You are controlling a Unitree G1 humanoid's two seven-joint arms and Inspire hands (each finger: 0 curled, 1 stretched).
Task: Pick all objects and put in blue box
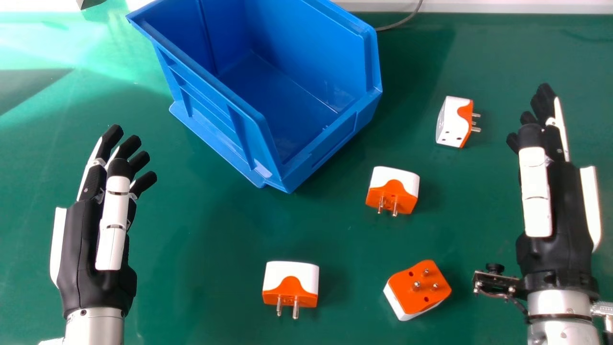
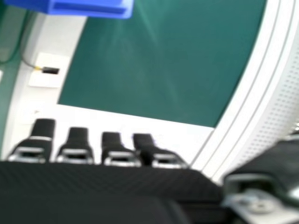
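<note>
1. Right hand [image 1: 560,201] was wide, fingers near straight, holding nothing. Left hand [image 1: 86,239] matched, over at the head view's left.
2. Far adapter [image 1: 454,121] sat beside the right hand, pins facing it. Likely light, stiff, slightly slick; white sides looked best for grip.
3. Three more adapters [image 1: 392,190] lay nearer the robot.
4. Blue box [image 1: 306,43] stood open on green bench [image 1: 201,263], grey cable [image 1: 403,22] behind.

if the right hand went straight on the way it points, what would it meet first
Probably nothing on the green table: the way looks free up to the white strip beyond it, though how high the right hand sits is unclear.
</note>
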